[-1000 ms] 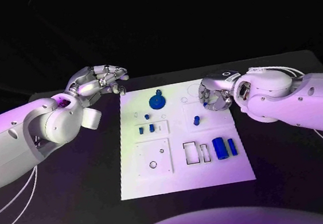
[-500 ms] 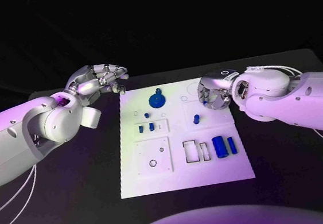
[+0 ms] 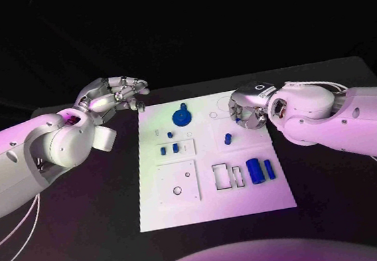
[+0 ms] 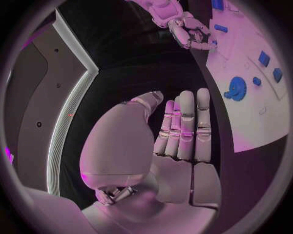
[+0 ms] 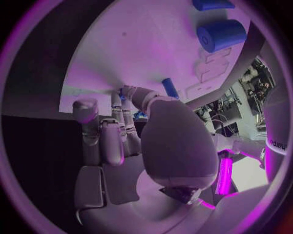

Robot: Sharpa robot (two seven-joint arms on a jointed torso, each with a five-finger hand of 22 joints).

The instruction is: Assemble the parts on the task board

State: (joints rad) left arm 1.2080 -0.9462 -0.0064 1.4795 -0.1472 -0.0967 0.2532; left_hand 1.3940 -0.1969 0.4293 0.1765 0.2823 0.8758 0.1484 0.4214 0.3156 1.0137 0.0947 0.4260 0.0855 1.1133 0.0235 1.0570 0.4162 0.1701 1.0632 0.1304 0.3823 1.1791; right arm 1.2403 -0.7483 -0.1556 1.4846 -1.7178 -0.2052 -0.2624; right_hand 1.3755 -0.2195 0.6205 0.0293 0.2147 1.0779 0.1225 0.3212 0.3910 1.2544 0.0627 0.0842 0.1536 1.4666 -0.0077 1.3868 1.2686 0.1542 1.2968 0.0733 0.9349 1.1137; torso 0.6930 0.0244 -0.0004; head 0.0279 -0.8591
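Head view showed the white board centred on the black table, carrying a blue gear, small blue pegs and two blue cylinders. Left hand hovered off the board's far left corner, fingers straight and close together, holding nothing. Right hand sat over the board's far right edge, gripping a small blue peg.

Blue parts, white task board

White task board with blue parts between left hand and right hand
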